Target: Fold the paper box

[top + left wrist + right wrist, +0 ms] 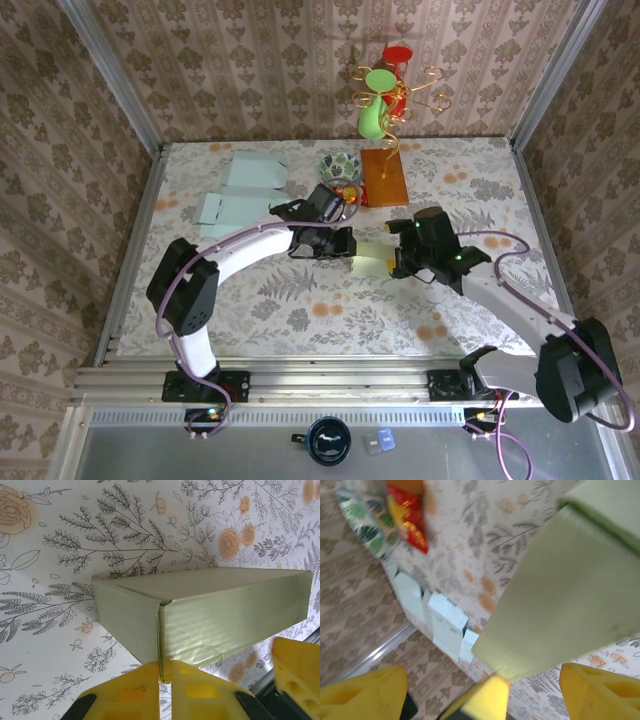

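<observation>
A pale green paper box (372,258) lies mid-table between my two grippers. In the left wrist view the paper box (215,607) stands partly folded, with an end wall and a long side wall meeting at a corner seam. My left gripper (165,669) is shut on the bottom edge of that seam, one yellow finger on each side. From above, the left gripper (336,243) is at the box's left end and my right gripper (399,258) at its right end. In the right wrist view the right gripper (480,674) is open wide, a green panel (565,595) ahead of its fingers.
Light blue flat box blanks (250,172) lie at the back left, another (232,212) nearer. A patterned bowl (342,165), an orange board (382,177) and a green vase (373,118) stand at the back centre. A metal frame rail (135,240) borders the table.
</observation>
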{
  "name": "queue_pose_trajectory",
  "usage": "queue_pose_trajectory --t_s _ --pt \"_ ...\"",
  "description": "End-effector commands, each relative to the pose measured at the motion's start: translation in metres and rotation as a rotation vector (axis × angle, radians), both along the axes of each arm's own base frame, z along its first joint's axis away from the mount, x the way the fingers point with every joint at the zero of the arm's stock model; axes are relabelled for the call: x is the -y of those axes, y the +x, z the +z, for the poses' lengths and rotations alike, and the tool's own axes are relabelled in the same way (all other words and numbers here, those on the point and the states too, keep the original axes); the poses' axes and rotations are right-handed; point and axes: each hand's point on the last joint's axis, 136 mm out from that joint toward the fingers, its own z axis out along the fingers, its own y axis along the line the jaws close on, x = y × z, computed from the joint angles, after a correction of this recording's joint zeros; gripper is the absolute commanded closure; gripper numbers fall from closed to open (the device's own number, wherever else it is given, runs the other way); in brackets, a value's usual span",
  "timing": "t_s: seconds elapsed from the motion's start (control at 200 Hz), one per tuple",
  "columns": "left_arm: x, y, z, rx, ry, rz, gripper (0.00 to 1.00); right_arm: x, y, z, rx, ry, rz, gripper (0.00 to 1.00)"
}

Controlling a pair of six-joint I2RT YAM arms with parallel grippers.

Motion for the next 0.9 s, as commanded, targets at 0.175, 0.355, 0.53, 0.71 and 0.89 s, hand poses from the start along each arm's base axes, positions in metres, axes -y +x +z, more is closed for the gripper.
queue_pose_trajectory --t_s 0.175,0.355,0.53,0.71,0.89 --pt "-0.009 -0.021 -0.023 0.061 0.102 -0.055 0.88 -0.005 -0.006 -0.022 -0.138 0.029 -0.029 0.21" --pt "-0.007 -0.029 -0.024 0.147 0.095 -0.108 0.88 0.004 -0.015 -0.037 -0.135 -0.002 -0.012 0.23" --pt "0.001 -0.038 -0.031 0.204 0.077 -0.163 0.87 0.009 -0.011 -0.039 -0.032 -0.033 0.067 0.34" --pt "0.013 -0.039 -0.036 0.202 0.059 -0.19 0.85 0.013 -0.023 -0.035 0.021 -0.083 0.163 0.32" --pt "0.015 -0.042 -0.025 0.185 0.036 -0.194 0.82 0.026 -0.05 -0.048 -0.018 -0.092 0.166 0.24"
